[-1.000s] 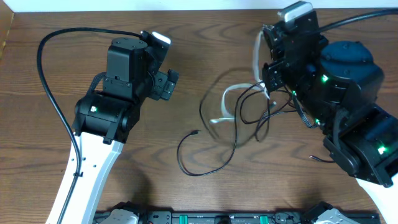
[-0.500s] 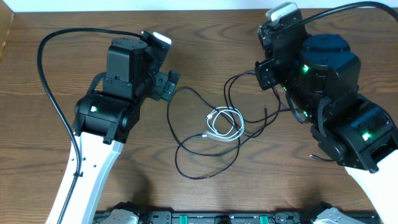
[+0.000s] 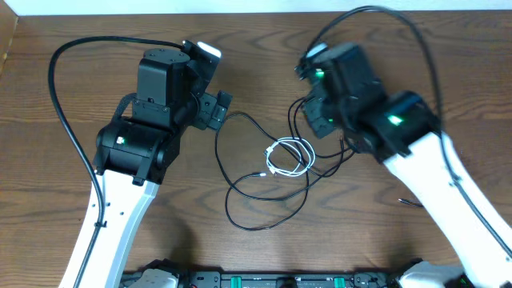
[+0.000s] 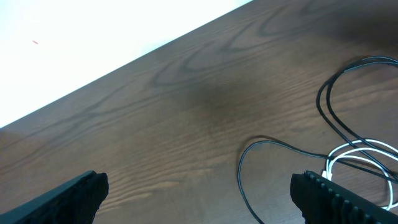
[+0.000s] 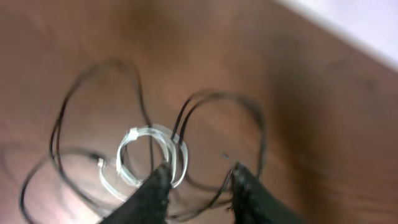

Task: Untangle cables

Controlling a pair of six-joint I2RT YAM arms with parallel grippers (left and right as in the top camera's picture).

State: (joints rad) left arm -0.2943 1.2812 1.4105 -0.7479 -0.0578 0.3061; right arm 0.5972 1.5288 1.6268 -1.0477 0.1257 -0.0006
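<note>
Your wooden surface (image 3: 32,200)
You see dark-brown grain, with a white strip (image 3: 240,6) bordering it at 12 o'clock.

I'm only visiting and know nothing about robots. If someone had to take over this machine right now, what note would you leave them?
Left hand: open and empty, just left of the cables.
Right hand: fingers apart above the cables, apparently holding nothing. Its view is blurred.
Cables: the white cable lies coiled mid-table. The black cables loop around and across it.
Done: nothing is separated yet.
Left: lift the white coil clear of the black loops, then part the black ones.
</note>
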